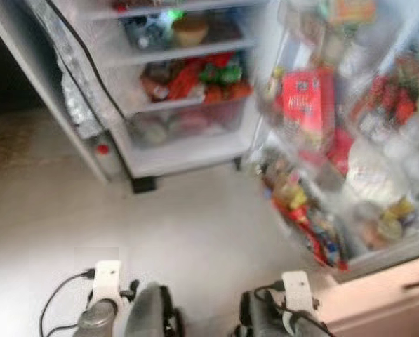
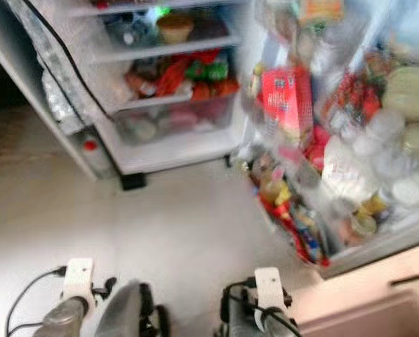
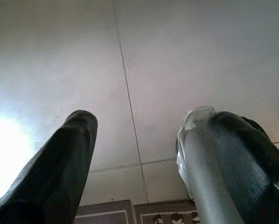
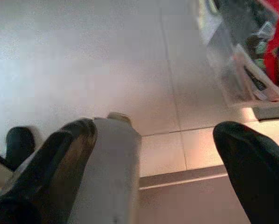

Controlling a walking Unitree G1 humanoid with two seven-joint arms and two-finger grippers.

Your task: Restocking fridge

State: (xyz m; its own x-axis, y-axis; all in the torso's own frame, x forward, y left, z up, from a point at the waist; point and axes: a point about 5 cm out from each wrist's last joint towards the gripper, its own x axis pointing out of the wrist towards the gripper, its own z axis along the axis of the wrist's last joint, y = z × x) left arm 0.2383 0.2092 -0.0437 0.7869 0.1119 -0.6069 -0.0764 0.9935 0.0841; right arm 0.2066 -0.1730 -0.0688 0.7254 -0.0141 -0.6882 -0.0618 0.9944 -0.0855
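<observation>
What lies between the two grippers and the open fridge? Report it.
Bare pale tiled floor, as the left eye view shows. The left gripper and right gripper hang low with fingers apart, well short of the fridge and its stocked door.

Open fridge (image 1: 188, 151), stocked door shelves (image 1: 321, 232), red carton (image 1: 307, 105)

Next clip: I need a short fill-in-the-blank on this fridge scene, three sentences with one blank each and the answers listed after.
1. The white fridge stands with its door ____.
2. The tall carton in the loaded door rack is coloured ____.
3. Both the left pincer and the right pincer hang low over the pale tiled ____, their fingers spread with nothing between them.

Missing words: open; red; floor
</observation>
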